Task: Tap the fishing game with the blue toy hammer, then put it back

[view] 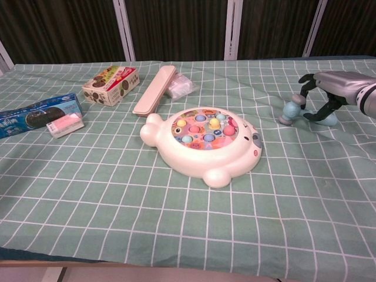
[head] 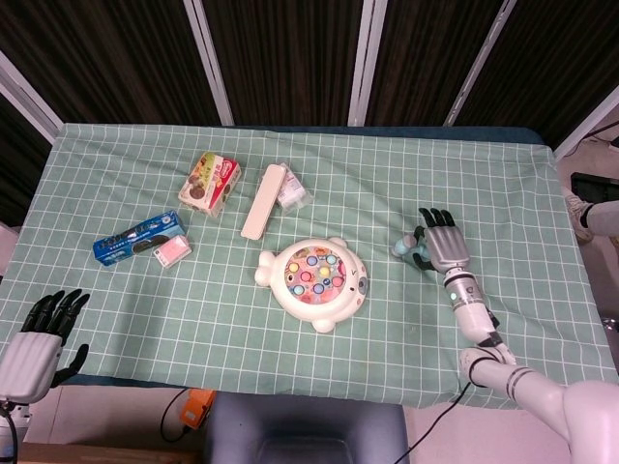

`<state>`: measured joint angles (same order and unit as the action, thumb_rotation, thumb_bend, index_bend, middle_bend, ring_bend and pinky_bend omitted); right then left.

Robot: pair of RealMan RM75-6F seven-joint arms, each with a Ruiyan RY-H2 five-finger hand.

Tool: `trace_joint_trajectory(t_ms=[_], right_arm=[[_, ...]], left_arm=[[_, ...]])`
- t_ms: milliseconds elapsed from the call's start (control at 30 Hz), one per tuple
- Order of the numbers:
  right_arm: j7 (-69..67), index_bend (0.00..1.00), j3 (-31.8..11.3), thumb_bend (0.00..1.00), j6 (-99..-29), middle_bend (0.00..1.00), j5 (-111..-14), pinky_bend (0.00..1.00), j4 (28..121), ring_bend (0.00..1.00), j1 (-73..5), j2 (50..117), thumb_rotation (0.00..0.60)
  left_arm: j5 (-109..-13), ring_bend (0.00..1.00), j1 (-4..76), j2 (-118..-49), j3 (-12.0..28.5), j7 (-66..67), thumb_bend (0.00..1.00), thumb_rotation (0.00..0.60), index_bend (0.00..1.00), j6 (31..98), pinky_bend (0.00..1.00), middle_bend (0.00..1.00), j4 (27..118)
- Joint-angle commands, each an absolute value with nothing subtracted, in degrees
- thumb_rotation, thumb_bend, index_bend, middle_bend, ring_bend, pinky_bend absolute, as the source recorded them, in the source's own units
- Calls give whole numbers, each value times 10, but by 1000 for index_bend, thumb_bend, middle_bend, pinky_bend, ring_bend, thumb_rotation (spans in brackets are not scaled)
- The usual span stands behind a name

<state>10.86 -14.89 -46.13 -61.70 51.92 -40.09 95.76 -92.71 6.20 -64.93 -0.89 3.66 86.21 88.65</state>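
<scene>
The blue toy hammer (head: 406,247) (view: 289,110) lies on the green checked cloth at the right, its head pointing toward the fishing game. My right hand (head: 440,242) (view: 329,88) hovers over the hammer's handle, fingers arched down on both sides of it without closing; most of the handle is hidden under the hand. The white fish-shaped fishing game (head: 314,275) (view: 202,141) sits mid-table, well left of the hammer. My left hand (head: 39,338) hangs with fingers spread and empty off the table's near left corner, seen only in the head view.
A cookie box (head: 209,181) (view: 110,85), a long beige case (head: 261,200) (view: 154,89) and a plastic packet (head: 293,193) lie at the back. A blue biscuit pack (head: 138,237) (view: 35,114) and a pink item (head: 172,251) (view: 64,125) lie at the left.
</scene>
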Motion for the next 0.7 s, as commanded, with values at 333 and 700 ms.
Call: trace_joint_trajectory(t_ms=[333,700], right_arm=[[117,617,-149,525,-460,187,-607,91,518,51,-404,963,600],[125,634,-149,528,-460,196,-598,100,509,61,-405,967,600]], left_arm=[[-929,22,61,-649,-10,36,405,600,0,864,97,56,886],[-930,22,61,-649,-11,36,405,600,0,863,97,56,886]])
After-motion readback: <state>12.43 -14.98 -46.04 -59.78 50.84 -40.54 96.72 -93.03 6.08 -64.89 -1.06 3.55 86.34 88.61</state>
